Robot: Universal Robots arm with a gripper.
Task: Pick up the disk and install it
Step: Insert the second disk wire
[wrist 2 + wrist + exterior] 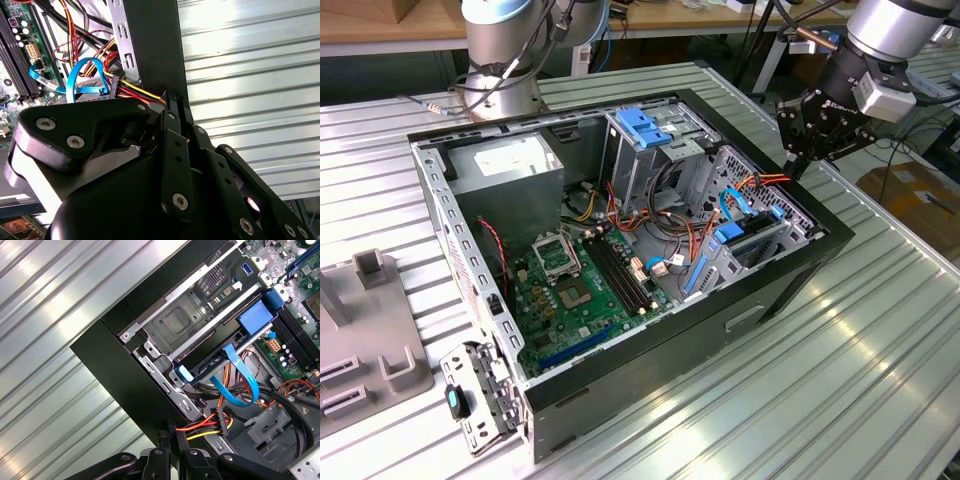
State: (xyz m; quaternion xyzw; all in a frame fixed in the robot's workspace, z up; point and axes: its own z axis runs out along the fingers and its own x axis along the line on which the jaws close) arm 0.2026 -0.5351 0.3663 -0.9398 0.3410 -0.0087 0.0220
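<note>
Ribbed metal table [840, 400] fills the near ground, with a grey fixture [380, 360] on the exterior view's left. On the table lies an open black case [650, 380], its side off, and a hinged metal bracket [475, 400] hangs out at its near left corner. Inside, the green board [580, 290] takes the near-left part.

The disk [760, 243] sits in the metal bay at the case's right end, slid in between the bay's rails, with its blue tabs showing. In the first wrist view the disk [207, 365] lies flat in that bay, one blue tab at its end. A blue ribbon cable [235, 385] loops up from it.

Just beyond the disk, red, yellow and orange wires [772, 180] run to the case's right rim. The gripper [792, 170] points steeply down at that rim from outside the case. In both wrist views its fingers [172, 125] are pressed close together, and the wires [205, 426] run in between the tips [163, 436], so the gripper [171, 434] appears to pinch them.

The forearm slants up and away to the far right. A grey box [510, 165] and a blue latch [645, 125] sit at the case's far side. The arm's base [500, 60] stands behind them.
</note>
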